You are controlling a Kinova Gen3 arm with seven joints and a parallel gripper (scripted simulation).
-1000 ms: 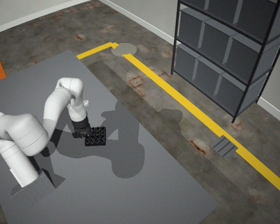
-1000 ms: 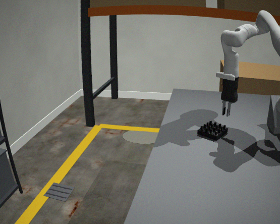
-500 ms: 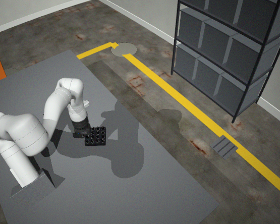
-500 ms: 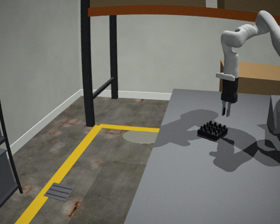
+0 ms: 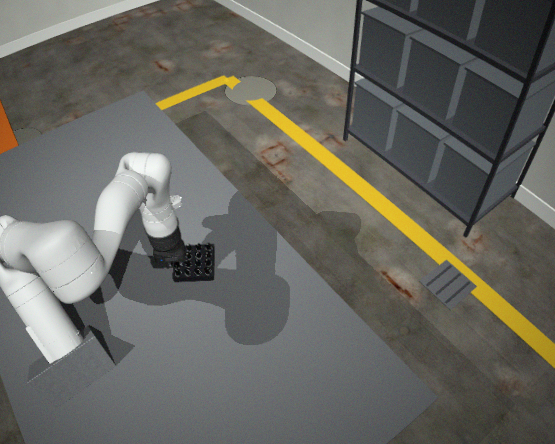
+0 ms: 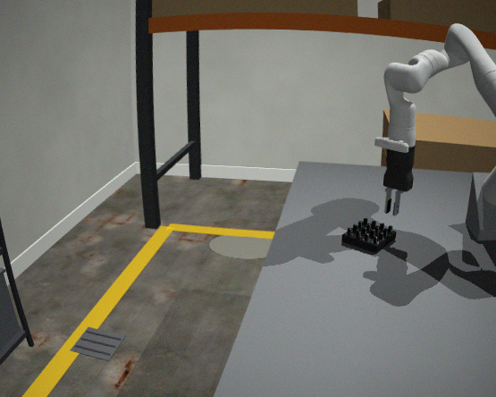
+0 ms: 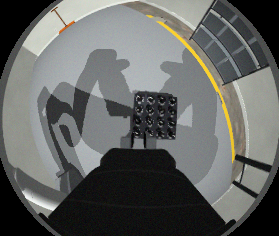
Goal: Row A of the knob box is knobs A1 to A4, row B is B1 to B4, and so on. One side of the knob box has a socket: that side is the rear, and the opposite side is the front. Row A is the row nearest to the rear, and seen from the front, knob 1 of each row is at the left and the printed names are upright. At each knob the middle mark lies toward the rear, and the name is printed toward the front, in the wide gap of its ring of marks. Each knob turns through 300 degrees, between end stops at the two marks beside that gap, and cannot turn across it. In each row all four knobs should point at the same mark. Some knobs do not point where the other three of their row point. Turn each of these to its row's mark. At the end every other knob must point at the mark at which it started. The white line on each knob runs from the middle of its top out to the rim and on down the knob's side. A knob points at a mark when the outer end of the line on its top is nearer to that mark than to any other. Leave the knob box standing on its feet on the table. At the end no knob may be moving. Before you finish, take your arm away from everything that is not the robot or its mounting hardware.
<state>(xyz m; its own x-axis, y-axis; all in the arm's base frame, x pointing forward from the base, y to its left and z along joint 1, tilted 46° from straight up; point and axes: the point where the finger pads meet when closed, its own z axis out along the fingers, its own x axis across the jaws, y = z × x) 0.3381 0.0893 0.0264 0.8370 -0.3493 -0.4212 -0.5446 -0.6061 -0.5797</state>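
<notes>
The black knob box (image 5: 195, 262) (image 6: 369, 236) (image 7: 155, 116) stands on its feet on the grey table (image 5: 281, 370) (image 6: 332, 331). It has four rows of small black knobs; their white lines and the printed names are too small to read. My gripper (image 6: 393, 210) (image 7: 138, 137) hangs a short way above the box edge nearest the arm, pointing straight down. Its fingers stand partly apart with nothing between them. In the top view the wrist body hides the fingertips.
The arm's base pedestal (image 5: 66, 370) (image 6: 479, 215) stands on the table near the box. A dark shelf rack (image 5: 456, 70) stands on the floor beyond the yellow line. A brown cardboard box (image 6: 448, 139) lies behind the table.
</notes>
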